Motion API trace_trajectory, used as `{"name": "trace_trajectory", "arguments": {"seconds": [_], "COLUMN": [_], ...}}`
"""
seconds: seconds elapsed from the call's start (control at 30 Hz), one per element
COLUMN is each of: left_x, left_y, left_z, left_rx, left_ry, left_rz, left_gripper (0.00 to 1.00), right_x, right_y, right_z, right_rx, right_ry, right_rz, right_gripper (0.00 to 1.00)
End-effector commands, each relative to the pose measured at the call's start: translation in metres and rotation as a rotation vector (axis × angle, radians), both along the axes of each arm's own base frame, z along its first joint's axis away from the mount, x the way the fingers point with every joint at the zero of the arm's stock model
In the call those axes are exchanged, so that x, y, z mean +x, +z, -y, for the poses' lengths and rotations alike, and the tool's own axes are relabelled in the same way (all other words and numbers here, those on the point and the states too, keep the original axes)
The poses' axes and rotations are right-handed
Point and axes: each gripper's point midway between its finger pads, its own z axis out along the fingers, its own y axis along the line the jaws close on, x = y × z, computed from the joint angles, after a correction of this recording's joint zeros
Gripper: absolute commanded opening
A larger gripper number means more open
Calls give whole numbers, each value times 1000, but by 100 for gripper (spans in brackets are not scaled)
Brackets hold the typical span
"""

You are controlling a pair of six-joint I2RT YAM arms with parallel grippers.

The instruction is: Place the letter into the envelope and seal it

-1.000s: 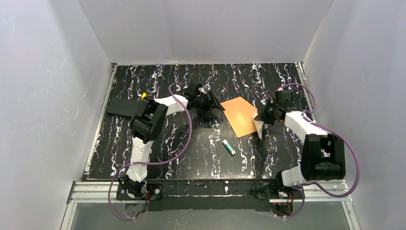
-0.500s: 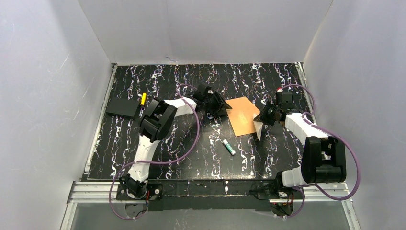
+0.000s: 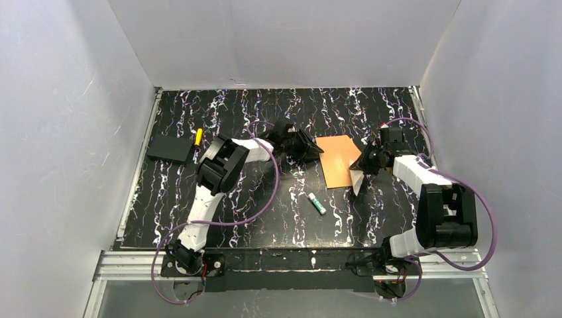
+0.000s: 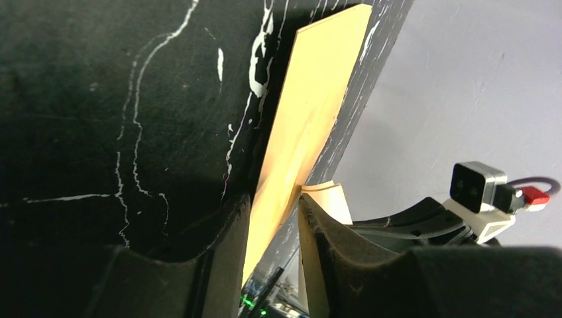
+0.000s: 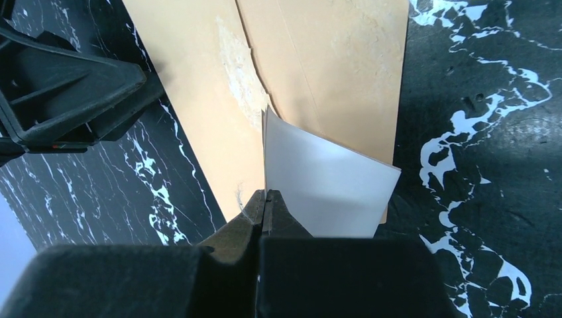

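- letter: pale white face up in the right wrist view, lower middle of the frame. one corner is pinched at the bottom and the sheet slants over the lower right part of the envelope. in the overhead view it is a small white wedge right of centre, at the envelope's lower right corner.
- envelope: orange-brown and flat on the table, just right of centre in the overhead view. the right wrist view shows it across the top of the frame, with seam lines and a whitish scuffed patch along one seam.
- left gripper: at the envelope's left edge in the overhead view. in its own view the jaws stand a little apart with the envelope's edge running between them. whether they press on the paper cannot be told.
- right gripper: jaws together, clamped on the letter's corner. right of centre in the overhead view, just beside the envelope's right edge.
- table: black surface with white marbling.
- white tube with a green label: lying on the table below the envelope, apart from it.
- dark flat card: left side of the overhead view.
- yellow marker: just beside the card's right edge.
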Motion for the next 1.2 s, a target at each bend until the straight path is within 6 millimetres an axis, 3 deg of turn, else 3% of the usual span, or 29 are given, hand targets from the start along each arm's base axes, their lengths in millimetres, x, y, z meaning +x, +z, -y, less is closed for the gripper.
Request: {"name": "trace_trajectory", "arguments": {"seconds": [0.0, 0.1, 0.23, 0.3, 0.4, 0.5, 0.6, 0.73, 0.83, 0.93, 1.17], "left_x": [-24, -22, -19, -18, -16, -12, -8, -3, -1, -16, -58], "left_y": [-40, -32, -22, -21, -21, -16, -9, 12, 28, 32, 24], "left_z": [-14, -13, -4, 0, -5, -18, -41, -84, -120, -152, -198], "left_rx": [106, 85, 41, 21, 32, 41, 54, 27, 66, 176, 326], "left_ry": [-82, -100, -130, -136, -127, -124, -138, -149, -151, -228, -339], "left_rz": [-7, 5, 19, 20, 35, 60, 79, 63, 63, 39, -23], "left_gripper": [33, 34, 33, 26, 3, 0, 0, 0, 0, 0, 0], "right_x": [10, 14, 14, 13, 13, 19, 28, 44, 52, 58, 66], "right_y": [11, 23, 24, 21, 19, 27, 45, 86, 121, 148, 158], "right_z": [-12, -26, -33, -33, -30, -26, -19, -22, -44, -69, -116], "right_rx": [42, 109, 150, 153, 139, 112, 68, 83, 203, 341, 407], "right_ry": [75, 141, 165, 165, 153, 131, 107, 122, 199, 267, 263], "right_rz": [60, 111, 110, 101, 94, 107, 127, 221, 322, 409, 486], "right_gripper": [1, 1, 1, 1, 1, 1, 1, 1, 1, 1, 1]}}
